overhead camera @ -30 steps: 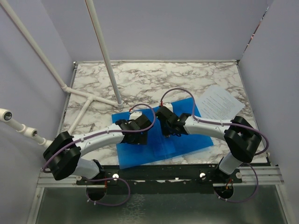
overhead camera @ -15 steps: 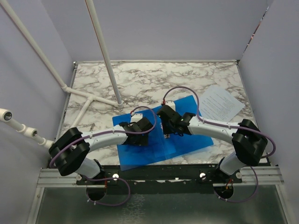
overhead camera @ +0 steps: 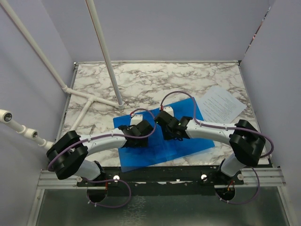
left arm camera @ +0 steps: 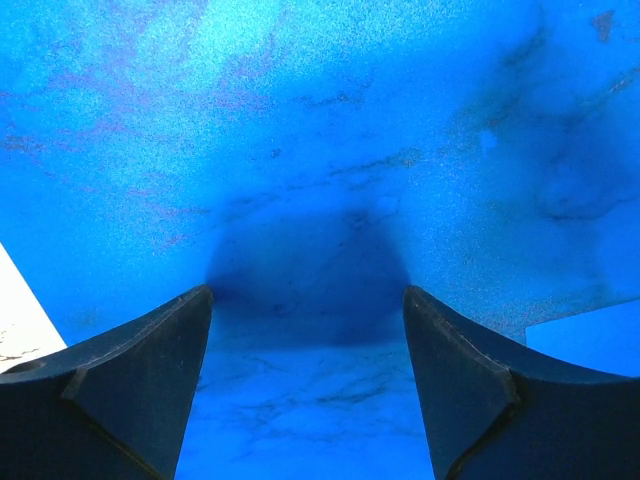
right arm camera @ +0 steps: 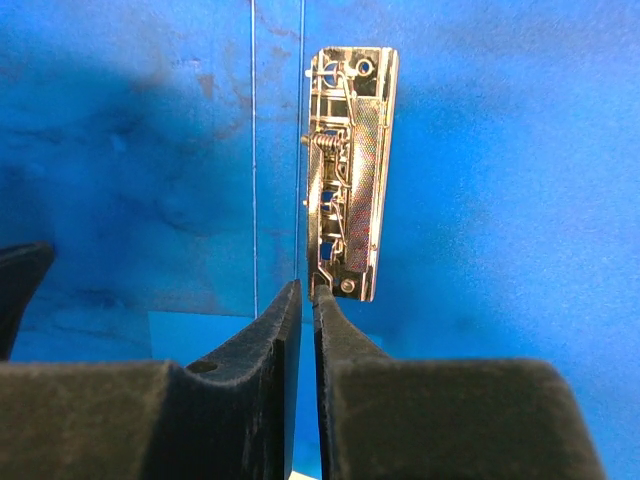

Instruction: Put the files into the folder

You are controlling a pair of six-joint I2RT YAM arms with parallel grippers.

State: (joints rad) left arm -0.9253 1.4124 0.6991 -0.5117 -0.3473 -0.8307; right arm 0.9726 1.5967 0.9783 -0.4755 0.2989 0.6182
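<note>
Lying open, the folder [overhead camera: 198, 139] carries a metal clip [right arm camera: 346, 170] near the closed right fingers [right arm camera: 268, 345]; left fingers [left arm camera: 140, 352] spread, files [overhead camera: 221, 103] outside.

From above, the wrists hide the fingertips of the left gripper [left arm camera: 308, 300] and right gripper [right arm camera: 308, 292], and the middle of the folder [overhead camera: 141, 157] beneath them. Print on the files [overhead camera: 220, 103], beyond the right gripper, is too small to read. Whether its tips pinch the metal clip [right arm camera: 345, 170] is unclear.
</note>
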